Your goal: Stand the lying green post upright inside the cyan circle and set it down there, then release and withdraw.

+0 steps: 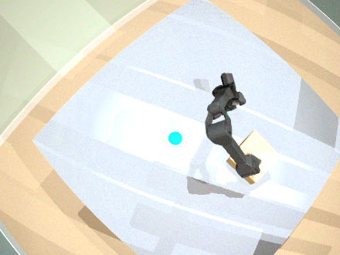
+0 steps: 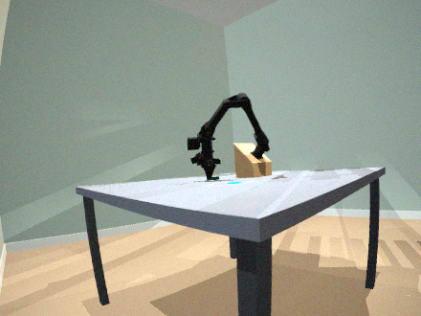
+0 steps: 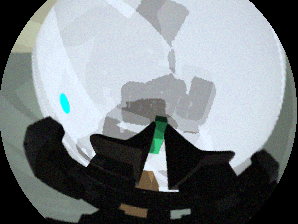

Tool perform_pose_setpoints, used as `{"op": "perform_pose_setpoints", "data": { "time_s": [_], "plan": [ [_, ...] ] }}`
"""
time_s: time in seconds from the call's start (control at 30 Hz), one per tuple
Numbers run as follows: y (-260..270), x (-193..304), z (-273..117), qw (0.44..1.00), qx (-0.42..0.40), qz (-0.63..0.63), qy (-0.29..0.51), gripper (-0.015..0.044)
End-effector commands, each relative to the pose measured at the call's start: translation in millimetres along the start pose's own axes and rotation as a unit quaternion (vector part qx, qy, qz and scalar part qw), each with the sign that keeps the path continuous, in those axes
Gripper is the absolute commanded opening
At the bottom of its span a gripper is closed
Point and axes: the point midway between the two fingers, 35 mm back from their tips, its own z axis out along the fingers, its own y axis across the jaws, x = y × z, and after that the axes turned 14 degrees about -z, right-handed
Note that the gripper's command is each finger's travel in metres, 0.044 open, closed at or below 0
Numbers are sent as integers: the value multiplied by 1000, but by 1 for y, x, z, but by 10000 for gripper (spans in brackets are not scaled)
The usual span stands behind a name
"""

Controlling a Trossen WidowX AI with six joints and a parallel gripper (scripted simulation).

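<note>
The green post lies on the table, mostly hidden by the arm in the top view. My gripper points down at table height and is shut on the post near one end; the rest of the post shows between the black fingers in the wrist view. The fingertips are hidden under the arm in the top view. The cyan circle is flat on the table, apart from the gripper and the post, at the left in the wrist view.
A wooden block with a sloping top stands at the arm's base. The pale table carries shadows and bright streaks. The arm arches above the table between block and post.
</note>
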Motion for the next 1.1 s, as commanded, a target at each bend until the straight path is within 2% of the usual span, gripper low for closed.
{"op": "perform_pose_setpoints", "data": {
  "time_s": [0.0, 1.07],
  "plan": [
    [-2, -4, -12, 1000, 3, -3, -3, 23],
    [-1, -1, -112, 1000, 4, -3, -3, 23]
  ]
}}
